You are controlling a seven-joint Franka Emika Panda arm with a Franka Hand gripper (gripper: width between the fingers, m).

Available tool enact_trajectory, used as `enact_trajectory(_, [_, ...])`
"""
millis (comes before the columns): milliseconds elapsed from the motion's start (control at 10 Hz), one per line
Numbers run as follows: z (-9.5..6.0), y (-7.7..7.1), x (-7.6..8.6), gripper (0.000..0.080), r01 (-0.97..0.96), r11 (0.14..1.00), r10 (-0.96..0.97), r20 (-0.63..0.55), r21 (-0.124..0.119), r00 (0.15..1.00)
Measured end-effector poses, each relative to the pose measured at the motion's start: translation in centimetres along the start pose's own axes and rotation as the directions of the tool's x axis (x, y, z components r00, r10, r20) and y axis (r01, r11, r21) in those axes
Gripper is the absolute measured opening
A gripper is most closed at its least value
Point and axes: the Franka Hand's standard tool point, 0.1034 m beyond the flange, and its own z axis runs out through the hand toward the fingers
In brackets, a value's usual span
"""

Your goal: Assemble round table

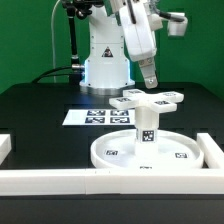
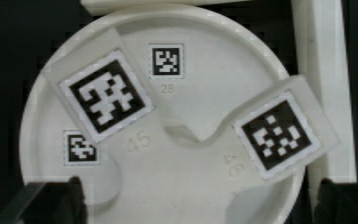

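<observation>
The round disc [image 1: 118,154] lies flat on the table inside the white rails. The short cylinder leg [image 1: 146,128] stands upright at its middle, and the cross-shaped base [image 1: 150,98] sits on top of the leg. My gripper [image 1: 151,80] hangs just above the base's far side, open and holding nothing; whether it touches the base cannot be told. In the wrist view the disc [image 2: 140,110] fills the picture with its tags, and two tagged arms of the base [image 2: 275,132] show over it. My gripper [image 2: 197,208] has its dark fingertips [image 2: 59,200] wide apart.
The marker board [image 1: 92,116] lies on the black table behind the disc. Long white border rails run along the front [image 1: 60,180] and the exterior view's right [image 1: 212,152]. The robot's base [image 1: 105,62] stands at the back.
</observation>
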Motion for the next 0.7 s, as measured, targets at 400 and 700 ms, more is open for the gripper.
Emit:
enact_trajectory(400, [0.2, 0.3, -1.2, 0.0649, 0.567, 0.820, -0.568, 0.010, -0.076, 0.823])
enact_trajectory(700, [0.2, 0.0, -1.6, 0.0649, 0.736, 0.673, -0.736, 0.035, -0.073, 0.676])
